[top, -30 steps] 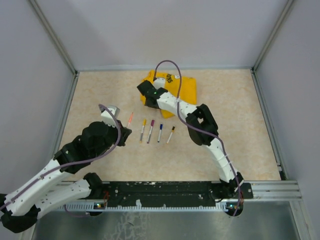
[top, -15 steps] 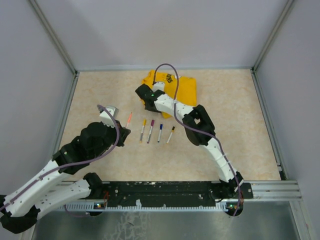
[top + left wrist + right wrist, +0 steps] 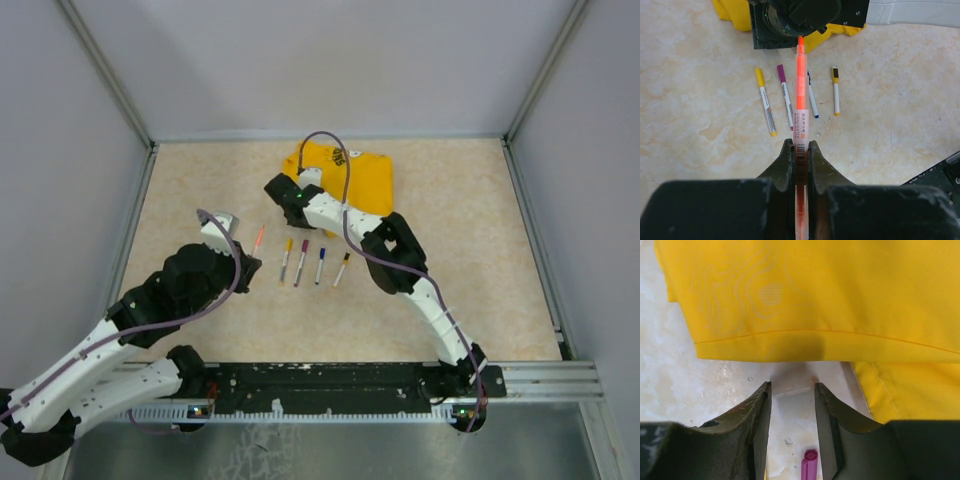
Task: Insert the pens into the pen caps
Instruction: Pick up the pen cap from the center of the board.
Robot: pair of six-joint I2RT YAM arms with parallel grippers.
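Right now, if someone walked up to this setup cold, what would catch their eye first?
Probably the bright yellow T-shirt lying at the far middle of the table, with the right gripper poised at its near edge. Next comes the orange pen clamped in the left gripper, its tip pointing toward the far side. Beside it, a row of four pens lies loose between the two arms.

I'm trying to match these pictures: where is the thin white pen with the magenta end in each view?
Top external: magenta-ended pen, second from left of four lying.
Left wrist: pen left of the gripped orange pen.
Right wrist: its magenta end at bottom edge.
Shared landmark: folded yellow T-shirt.
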